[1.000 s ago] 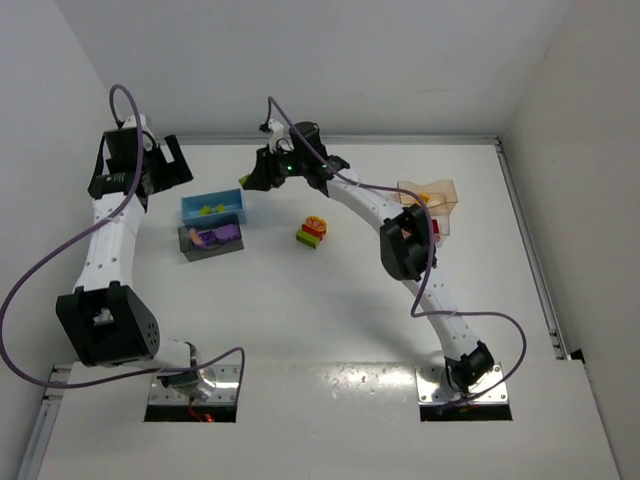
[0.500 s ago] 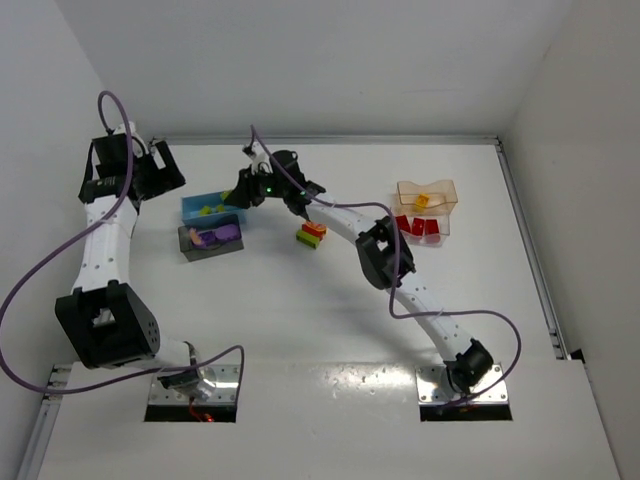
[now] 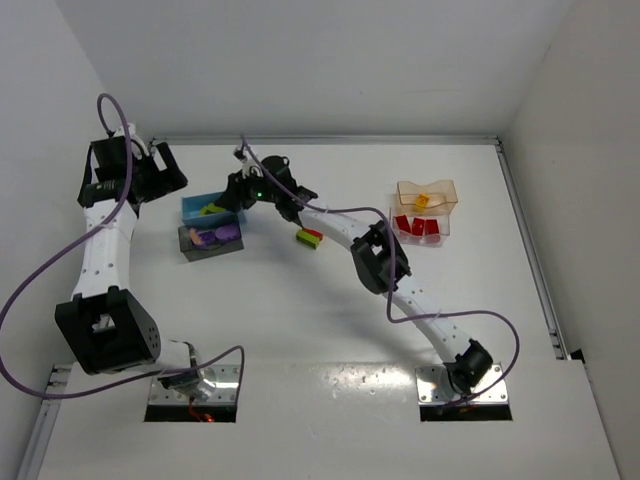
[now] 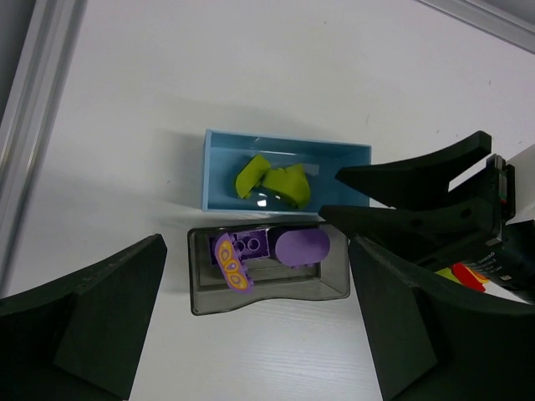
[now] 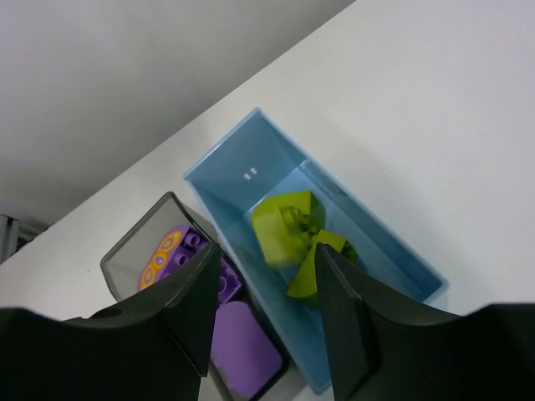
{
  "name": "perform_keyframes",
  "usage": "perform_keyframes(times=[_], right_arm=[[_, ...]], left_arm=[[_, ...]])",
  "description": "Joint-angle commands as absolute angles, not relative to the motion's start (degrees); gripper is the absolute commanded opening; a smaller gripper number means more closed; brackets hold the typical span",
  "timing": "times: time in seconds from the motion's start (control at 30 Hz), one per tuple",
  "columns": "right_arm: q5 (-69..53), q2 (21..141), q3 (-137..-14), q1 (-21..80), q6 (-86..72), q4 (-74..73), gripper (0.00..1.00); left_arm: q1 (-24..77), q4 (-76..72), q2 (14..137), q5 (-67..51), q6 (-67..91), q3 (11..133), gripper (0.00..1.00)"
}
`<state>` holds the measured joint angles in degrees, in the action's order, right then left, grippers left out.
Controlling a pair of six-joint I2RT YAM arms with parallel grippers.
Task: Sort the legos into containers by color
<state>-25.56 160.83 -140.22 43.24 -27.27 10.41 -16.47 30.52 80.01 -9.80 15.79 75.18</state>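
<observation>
Our right gripper (image 5: pixel 263 255) hangs, fingers apart, over the lime legos (image 5: pixel 288 221) in the blue tub (image 5: pixel 230 167); our left gripper (image 4: pixel 257 244) gapes wide.

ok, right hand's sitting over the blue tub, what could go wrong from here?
1. The right hand is only partly open above the blue tub; a lime block may bounce over the wall into the neighbouring dark grey tub of purple pieces.
2. Pulling back low, its fingers could clip the tub rim and shove both tubs.
3. The left hand, wide open, hovers close by; the arms could collide.
</observation>
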Motion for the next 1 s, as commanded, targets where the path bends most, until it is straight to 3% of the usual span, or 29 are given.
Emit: perform_keyframes(times=[0.0,0.17,0.27,0.3,0.37,0.5,0.73,0.97], right_arm=[[-23.3,158.9,-143.2,42.9,-24.5,14.0,0.49],[-22.0,157.2,-142.3,42.2,-24.5,13.4,0.59],[-20.8,151.5,-138.0,40.3,-25.1,13.4,0.70],[-20.3,147.2,-134.6,39.5,-25.1,13.4,0.79],[-19.5,142.5,-131.4,36.0,-25.1,11.8,0.85],[-18.8,131.5,-122.4,26.7,-23.4,1.8,0.85],[-21.4,113.3,-107.1,10.5,-10.7,-14.7,0.85],[-22.8,97.0,-85.7,0.4,-8.0,-15.8,0.85]], left_arm=[[-16.8,29.2,78.5,-11.3,17.0,75.2,0.97],[-16.8,29.2,79.0,-15.0,15.6,74.7,0.99],[-16.1,28.2,77.8,-24.9,10.9,72.8,0.99],[-13.3,27.6,77.8,-26.3,8.5,71.5,0.99],[-9.8,27.6,77.8,-27.6,6.8,70.9,0.99],[0.7,25.4,81.4,-23.1,6.8,69.7,0.99],[19.1,18.0,86.4,-5.2,17.4,64.8,0.97],[30.6,19.2,101.1,8.7,21.6,75.1,1.00]])
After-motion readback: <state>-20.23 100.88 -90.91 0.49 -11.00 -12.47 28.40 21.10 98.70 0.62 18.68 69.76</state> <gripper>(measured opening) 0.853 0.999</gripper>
